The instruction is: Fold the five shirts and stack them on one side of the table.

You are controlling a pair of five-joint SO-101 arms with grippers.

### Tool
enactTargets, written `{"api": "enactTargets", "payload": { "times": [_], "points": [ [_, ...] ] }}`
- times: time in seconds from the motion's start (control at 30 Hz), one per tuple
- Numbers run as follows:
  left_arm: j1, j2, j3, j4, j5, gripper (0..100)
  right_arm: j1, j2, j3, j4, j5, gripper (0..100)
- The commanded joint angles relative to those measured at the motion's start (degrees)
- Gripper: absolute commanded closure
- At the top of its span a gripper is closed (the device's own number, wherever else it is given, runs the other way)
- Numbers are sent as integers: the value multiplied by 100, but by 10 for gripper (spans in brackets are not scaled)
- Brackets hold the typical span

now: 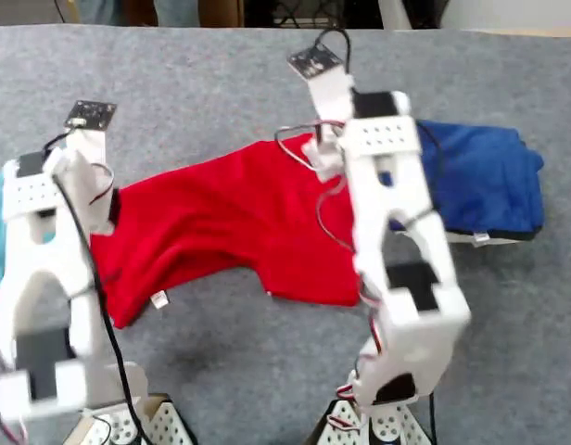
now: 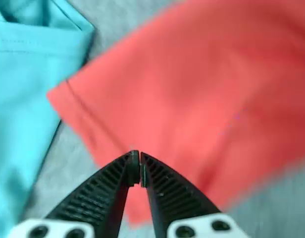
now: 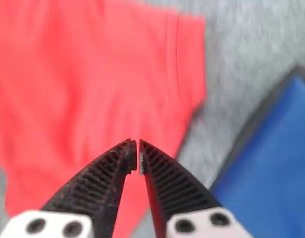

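Between turquoise shirt (image 2: 24,74) and blue shirt (image 1: 480,181), red shirt (image 1: 221,222).

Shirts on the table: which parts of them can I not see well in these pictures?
- Red shirt: high view, the left arm and the right arm cover its two ends.
- Blue shirt: high view, the right arm covers its inner side; right wrist view, cut off by the edge.
- Light blue shirt: high view, cut off at the edge behind the left arm; left wrist view, blurred.
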Motion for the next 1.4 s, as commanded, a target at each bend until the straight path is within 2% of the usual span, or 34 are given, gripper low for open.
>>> {"api": "enactTargets", "payload": {
  "times": [0.0, 0.1, 0.17, 0.3, 0.37, 0.47, 0.53, 0.7, 0.83, 0.93, 1.03, 1.2, 1.27, 1.37],
  "points": [
    [31, 1152, -945, -396, 1354, 971, -114, 1270, -1692, -167, -299, 984],
    [136, 2163, -1692, -334, 2048, 971, -62, 2501, -2976, -167, -369, 984],
    [198, 2804, -2018, -343, 2233, 971, 18, 3319, -3873, -167, -352, 984],
    [119, 3807, -2536, -193, 2242, 973, 343, 4769, -5736, -97, -316, 984],
    [-4, 3886, -2958, 176, 2268, 973, 484, 5349, -6642, 0, 0, 984],
    [-224, 3903, -3204, 176, 2233, 973, 580, 6009, -7714, 18, 563, 984],
    [-286, 3859, -3389, 193, 2145, 973, 589, 6097, -7688, 70, 712, 984],
    [-22, 3481, -3503, 316, 1160, 973, 448, 5807, -7697, 835, 730, 984],
    [127, 2831, -3451, 448, 835, 972, 387, 5314, -7697, 1380, 730, 984],
    [171, 2321, -3459, 844, 598, 972, 343, 4875, -7697, 1864, 738, 984],
    [154, 1811, -3451, 1389, 431, 972, 343, 4505, -7697, 1916, 659, 984],
    [101, 1354, -3099, 2497, 176, 972, 369, 3934, -7697, 1925, 0, 984],
    [-13, 1310, -2413, 2435, 193, 972, 404, 3705, -7697, 2092, -554, 984],
    [-470, 1354, -1305, 1600, 510, 972, 413, 3442, -7538, 2242, -923, 984]
  ]
}}
